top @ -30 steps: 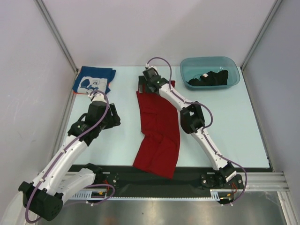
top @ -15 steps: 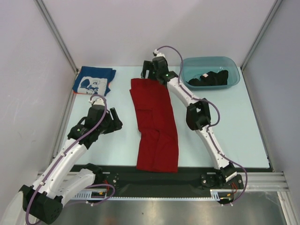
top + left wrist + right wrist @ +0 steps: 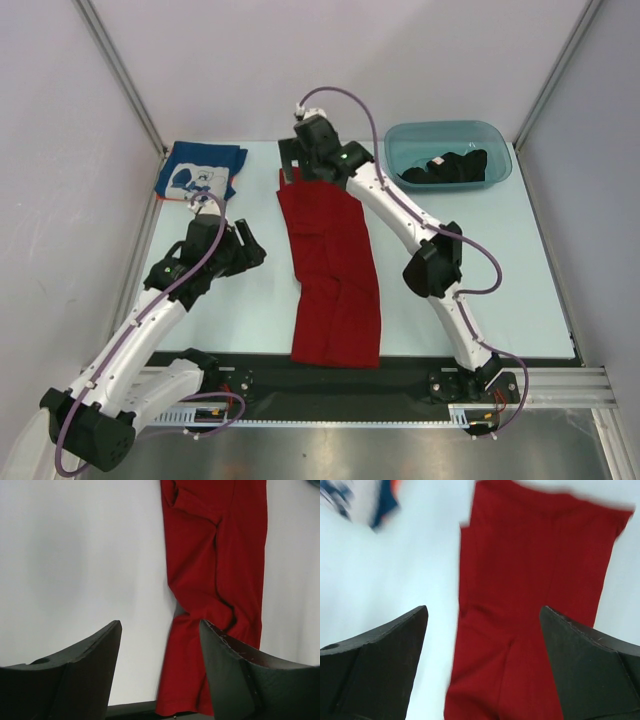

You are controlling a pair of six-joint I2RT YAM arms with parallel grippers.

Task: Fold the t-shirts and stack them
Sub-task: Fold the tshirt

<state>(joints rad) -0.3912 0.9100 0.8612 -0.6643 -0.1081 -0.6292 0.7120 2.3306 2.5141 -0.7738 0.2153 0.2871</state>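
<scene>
— While the right tool [image 3: 290, 176] hangs over the far end of the red t-shirt [image 3: 335, 265], are its fingers [image 3: 375, 665] clamped on anything?
— No, its 2 fingers are spread wide with nothing between them; the red cloth lies flat on the surface [image 3: 500, 260] directly under it and runs away from it toward the surface's near edge.
— And the left tool [image 3: 250, 245]?
— Released too, jaws apart and empty. The red t-shirt is off to its right, apart from it, a long folded strip with wrinkles around the middle.
— Where is the blue t-shirt [image 3: 200, 172]?
— Folded, white graphic up, to the left of the right tool and beyond the left tool, by the surface's far left corner. In the right wrist view it is only a blur at the upper left.
— The black one?
— The black t-shirt [image 3: 450, 165] sits bunched in the teal tub [image 3: 400, 150], well to the right of the right tool, at the far right.
</scene>
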